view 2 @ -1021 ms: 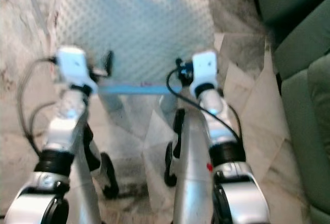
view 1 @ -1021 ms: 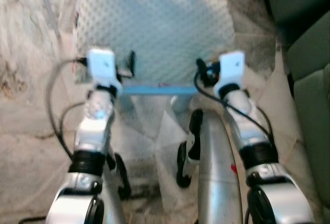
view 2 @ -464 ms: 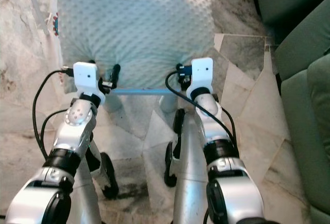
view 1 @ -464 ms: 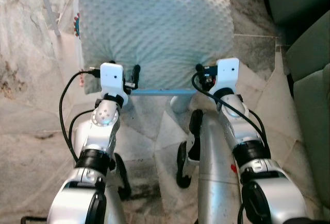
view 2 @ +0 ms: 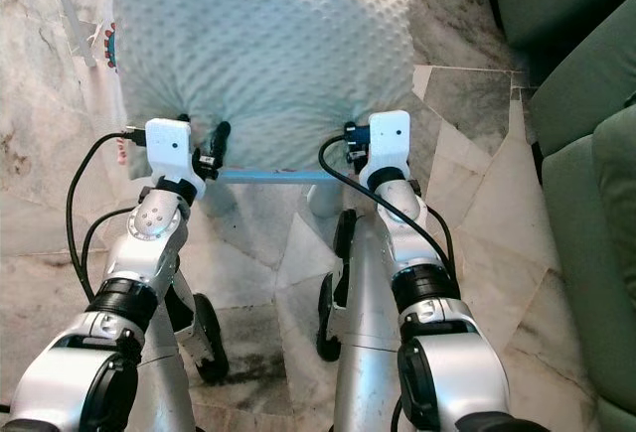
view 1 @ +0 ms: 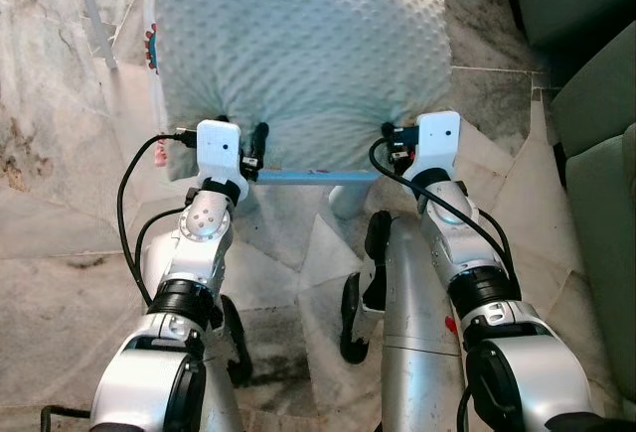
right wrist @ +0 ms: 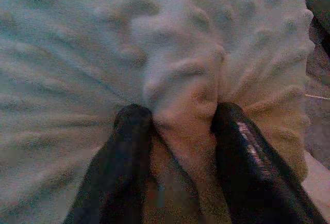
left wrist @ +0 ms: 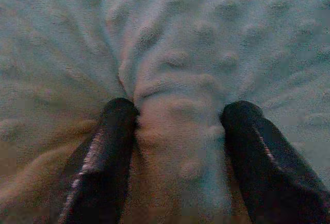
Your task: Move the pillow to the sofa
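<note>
A: Right, we log the pillow [view 1: 298, 65] first. Pale blue, bumpy fabric, lying flat on a light blue chair [view 1: 308, 176] whose seat edge shows just under the pillow's near side and whose back slats rise beyond its far side.

B: Agreed. We note both arms reaching forward to that near edge. The left gripper [left wrist: 178, 121] has a fold of the pillow bunched between its two black fingers [left wrist: 103, 152]; the fabric puckers out from the pinch. Fingers part-way closed, held apart by the cloth.

A: Same for the right gripper [right wrist: 178, 116]. Its fingers [right wrist: 129, 152] squeeze a ridge of the pillow near the right corner, fabric creased on both sides.

B: So we record both as clamped on the pillow. The pillow rests on the chair seat.

A: We also mark the green sofa [view 2: 586, 134] off to the robot's right, apart from the chair, with marble floor [view 2: 467, 154] between them.

B: And a thin white pole [view 1: 91, 5] stands at upper left, beside the pillow's far left corner.
</note>
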Motion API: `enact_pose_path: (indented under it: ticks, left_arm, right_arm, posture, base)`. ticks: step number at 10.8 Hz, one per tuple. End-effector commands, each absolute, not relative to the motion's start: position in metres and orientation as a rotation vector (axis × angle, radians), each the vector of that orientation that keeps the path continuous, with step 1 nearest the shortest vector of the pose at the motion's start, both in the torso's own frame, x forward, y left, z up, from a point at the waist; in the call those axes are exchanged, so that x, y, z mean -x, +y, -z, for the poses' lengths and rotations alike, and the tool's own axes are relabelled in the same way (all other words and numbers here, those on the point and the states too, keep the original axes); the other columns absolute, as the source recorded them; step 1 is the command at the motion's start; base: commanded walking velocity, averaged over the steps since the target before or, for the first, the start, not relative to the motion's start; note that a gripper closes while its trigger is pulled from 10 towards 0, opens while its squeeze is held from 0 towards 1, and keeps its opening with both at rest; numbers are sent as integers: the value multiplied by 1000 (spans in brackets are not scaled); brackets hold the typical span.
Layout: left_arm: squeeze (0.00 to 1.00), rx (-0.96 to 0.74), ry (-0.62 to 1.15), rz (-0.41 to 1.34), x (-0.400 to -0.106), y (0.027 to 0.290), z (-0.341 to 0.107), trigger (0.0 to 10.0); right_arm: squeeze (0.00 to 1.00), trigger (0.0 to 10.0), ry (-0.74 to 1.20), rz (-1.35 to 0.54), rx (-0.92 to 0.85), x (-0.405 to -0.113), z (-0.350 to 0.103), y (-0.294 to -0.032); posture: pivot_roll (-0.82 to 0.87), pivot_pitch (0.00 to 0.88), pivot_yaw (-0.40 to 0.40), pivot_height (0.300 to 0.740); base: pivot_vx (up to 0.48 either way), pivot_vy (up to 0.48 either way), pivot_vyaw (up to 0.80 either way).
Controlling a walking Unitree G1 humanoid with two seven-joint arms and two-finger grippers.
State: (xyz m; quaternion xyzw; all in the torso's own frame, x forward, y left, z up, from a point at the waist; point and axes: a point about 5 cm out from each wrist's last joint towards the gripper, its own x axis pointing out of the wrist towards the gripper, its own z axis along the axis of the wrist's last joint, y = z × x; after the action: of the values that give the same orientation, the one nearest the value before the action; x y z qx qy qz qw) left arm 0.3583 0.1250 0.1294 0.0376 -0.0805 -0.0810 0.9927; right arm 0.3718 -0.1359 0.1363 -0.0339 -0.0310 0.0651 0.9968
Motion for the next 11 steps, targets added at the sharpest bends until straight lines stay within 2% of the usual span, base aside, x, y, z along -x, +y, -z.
enact_pose_path:
  ticks: [1, 8, 11]
  left_arm:
    - [0, -76, -55, 183, -350, 123, -103, 0]
    - [0, -57, -63, 198, -351, 122, -102, 0]
    - [0, -36, -97, 184, -348, 125, -107, 0]
  right_arm:
    - [0, 0, 36, -104, 51, -365, -113, -144]
    - [0, 0, 42, -103, 49, -367, -110, -145]
    - [0, 0, 12, -118, 56, -367, -113, -142]
  posture:
    - [-52, 498, -59, 494]
    - [-50, 494, -60, 494]
    - [-50, 420, -58, 494]
  base:
    - [0, 0, 0]
    - [0, 0, 0]
    - [0, 0, 0]
